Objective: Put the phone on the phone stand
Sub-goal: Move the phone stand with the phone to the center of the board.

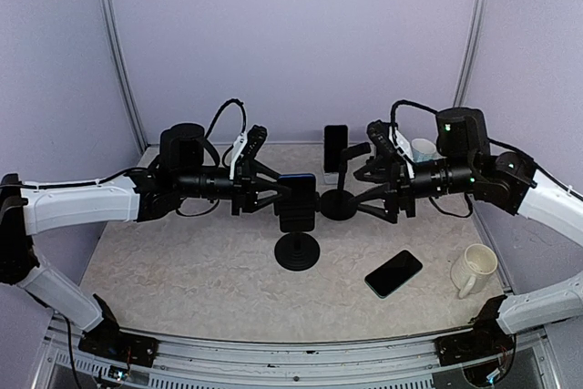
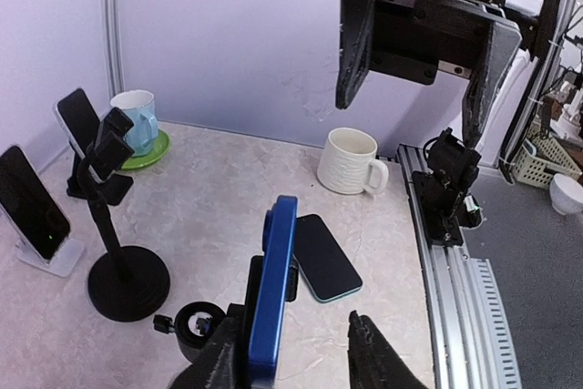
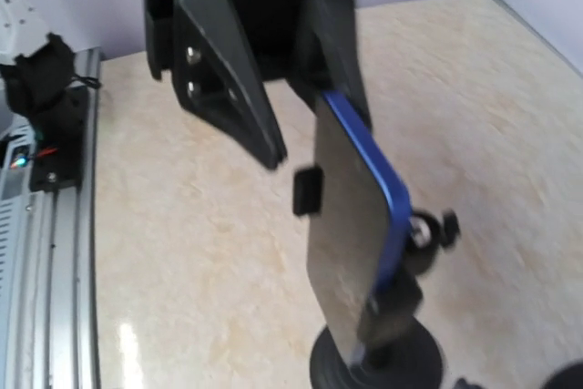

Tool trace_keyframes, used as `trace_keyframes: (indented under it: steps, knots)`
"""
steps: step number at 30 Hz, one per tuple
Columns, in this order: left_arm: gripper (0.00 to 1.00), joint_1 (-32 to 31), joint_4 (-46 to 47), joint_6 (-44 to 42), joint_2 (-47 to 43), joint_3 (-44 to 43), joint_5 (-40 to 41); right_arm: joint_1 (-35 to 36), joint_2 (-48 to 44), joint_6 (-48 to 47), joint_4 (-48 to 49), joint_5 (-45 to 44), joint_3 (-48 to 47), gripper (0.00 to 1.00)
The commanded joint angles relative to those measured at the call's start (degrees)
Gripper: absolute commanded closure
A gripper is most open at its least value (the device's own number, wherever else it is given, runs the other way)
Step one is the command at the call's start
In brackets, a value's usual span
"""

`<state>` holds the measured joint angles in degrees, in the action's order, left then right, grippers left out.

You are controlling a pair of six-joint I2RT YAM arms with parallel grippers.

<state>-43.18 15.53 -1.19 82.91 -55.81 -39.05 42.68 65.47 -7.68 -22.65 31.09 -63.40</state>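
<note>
**Blue phone sits in the phone stand, fingers on either side**

The blue phone (image 1: 297,202) is clamped in the phone stand (image 1: 297,250) at the middle of the bench (image 1: 182,261). The left gripper (image 2: 291,327) straddles the phone from the stand's left. Its fingers (image 2: 373,362) are partly apart, with a gap showing on one side. The right gripper (image 2: 408,116) hovers right of the stand, fingers wide, holding nothing. A black phone (image 1: 393,272) lies flat right of the stand's base, and a white mug (image 1: 474,268) stands farther right.

Nothing legible shows in any view. The blue-cased phone (image 1: 297,202) on the stand (image 1: 297,250) bears no readable mark. The phone lying flat (image 1: 393,272) near the right edge of the worktop (image 1: 182,261) has a dark screen. The white mug (image 1: 474,269) is plain.
</note>
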Motion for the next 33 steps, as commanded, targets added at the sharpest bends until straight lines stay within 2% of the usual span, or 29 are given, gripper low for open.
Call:
trace_keyframes:
  steps: [1,6,11,21,33]
  knots:
    - [0.7,-0.3,-0.8,-0.6,1.5,-2.0,-1.5,-0.3,-7.2,5.0,3.9,-6.6,4.9,0.25]
    - [0.83,-0.3,-0.9,-0.3,3.6,-3.5,-2.0,-0.3,-12.1,7.6,3.7,-11.0,8.8,0.25]
    - [1.0,-0.4,-0.3,-0.1,4.4,-4.2,-2.4,-0.3,-14.3,8.3,3.1,-11.3,11.2,0.25]
    - [1.0,0.1,-1.0,-1.5,3.6,-5.5,-2.1,-0.3,-15.5,8.6,2.9,-12.1,12.8,0.25]
    - [1.0,7.1,-4.5,-7.2,5.0,-13.2,-9.0,-0.3,-16.6,8.6,2.6,-12.6,13.5,0.25]
